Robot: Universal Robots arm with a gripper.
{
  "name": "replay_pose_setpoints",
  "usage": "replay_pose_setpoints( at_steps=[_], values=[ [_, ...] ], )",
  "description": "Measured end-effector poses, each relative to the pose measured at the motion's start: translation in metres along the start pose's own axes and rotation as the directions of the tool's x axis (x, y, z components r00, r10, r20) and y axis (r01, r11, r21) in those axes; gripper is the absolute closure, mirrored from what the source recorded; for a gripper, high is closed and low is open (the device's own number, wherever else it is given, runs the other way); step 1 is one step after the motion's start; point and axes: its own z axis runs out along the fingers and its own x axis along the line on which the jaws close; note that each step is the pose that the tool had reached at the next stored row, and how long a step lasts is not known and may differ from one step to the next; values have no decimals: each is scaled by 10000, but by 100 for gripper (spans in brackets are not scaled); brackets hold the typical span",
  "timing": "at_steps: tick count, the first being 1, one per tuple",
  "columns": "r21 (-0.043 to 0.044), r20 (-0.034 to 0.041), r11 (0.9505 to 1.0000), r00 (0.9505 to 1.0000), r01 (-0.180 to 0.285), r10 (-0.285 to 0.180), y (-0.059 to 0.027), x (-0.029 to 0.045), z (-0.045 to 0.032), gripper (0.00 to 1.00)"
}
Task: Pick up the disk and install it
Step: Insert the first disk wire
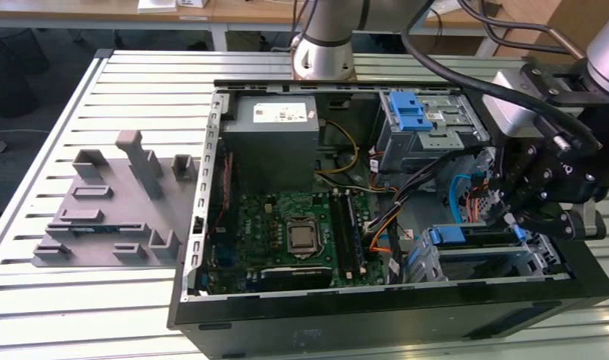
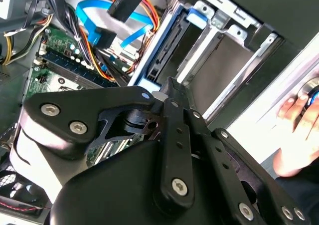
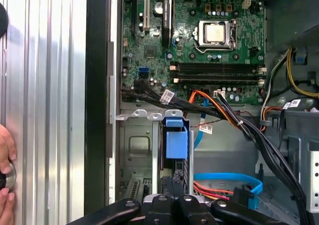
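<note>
The tool (image 1: 511,218) hangs inside the open computer case (image 1: 385,319), over at the exterior view's right, with its black fingers (image 3: 185,205) drawn together side by side; whether they pinch anything between them I cannot make out. Right at its tip is the disk (image 1: 475,235), standing on edge in the drive cage (image 1: 529,264) in the case's corner, its blue carrier tab (image 3: 175,137) facing up out of the slot. In the second wrist view the fingertip (image 2: 170,88) sits just against the near end of the disk (image 2: 167,53), whose dark side runs away along the metal walls of the cage (image 2: 234,60). In the first wrist view the tool (image 3: 174,197) lines up with the disk's top edge, and a bundle of orange and black cables (image 3: 224,110) crosses just beyond the cage (image 3: 137,145). Past that lies the green motherboard (image 1: 284,232) on the floor of the case, with the grey power supply (image 1: 274,135) at its far end. The case rests on a slatted metal bench (image 1: 134,75), where a grey moulded fixture (image 1: 115,210) stands right beside it, toward the exterior view's left. A person's hand (image 2: 299,130) rests on the bench just outside the case wall.
</note>
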Motion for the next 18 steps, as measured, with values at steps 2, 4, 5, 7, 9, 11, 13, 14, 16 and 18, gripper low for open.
replay_pose_setpoints(
  at_steps=[2, 4, 5, 7, 9, 11, 13, 14, 16, 18],
  values=[
    [0, 1, 10000, 10000, 0, 0, -29, 0, 0, 89],
    [0, 1, 10000, 10000, 0, 0, -56, -1, 0, 89],
    [0, 0, 10000, 10000, 0, 0, -68, -1, -1, 89],
    [0, 2, 10000, 10000, 0, 0, -87, -4, -1, 89],
    [0, 3, 10000, 10000, 0, 0, -98, -9, 0, 89],
    [1, 2, 10000, 10000, -19, 19, -105, -19, -1, 89],
    [2, 4, 10000, 10000, -94, 94, -109, -38, 0, 89],
    [3, 5, 9999, 9999, -167, 167, -112, -43, 0, 89],
    [5, 6, 9995, 9995, -305, 305, -116, -54, 0, 89],
    [6, 7, 9993, 9993, -375, 375, -120, -76, 0, 89]
  ],
)
